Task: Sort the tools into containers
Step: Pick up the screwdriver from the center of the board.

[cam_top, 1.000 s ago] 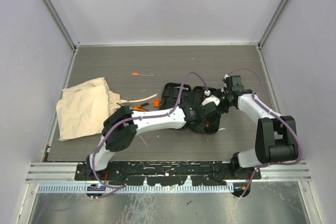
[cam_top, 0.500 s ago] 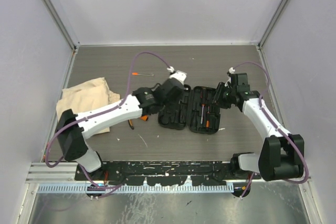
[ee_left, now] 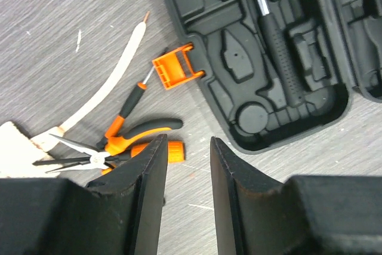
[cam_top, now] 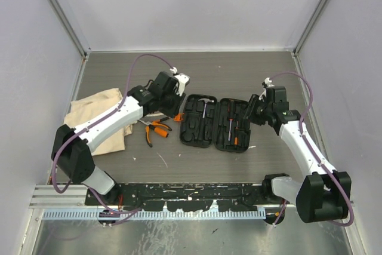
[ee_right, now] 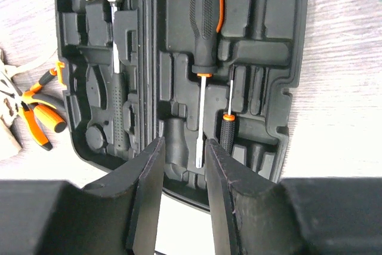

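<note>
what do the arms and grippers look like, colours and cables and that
Both the left arm and right arm have white link shells with bulky black joints. A thin purple cable loops along each one. The left gripper and right gripper have flat matte black fingers. No markings are readable.

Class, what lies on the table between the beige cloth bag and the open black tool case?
The orange-and-black pliers lie there, a thin screwdriver beside them; the top view shows the pliers, the left wrist view both.
</note>
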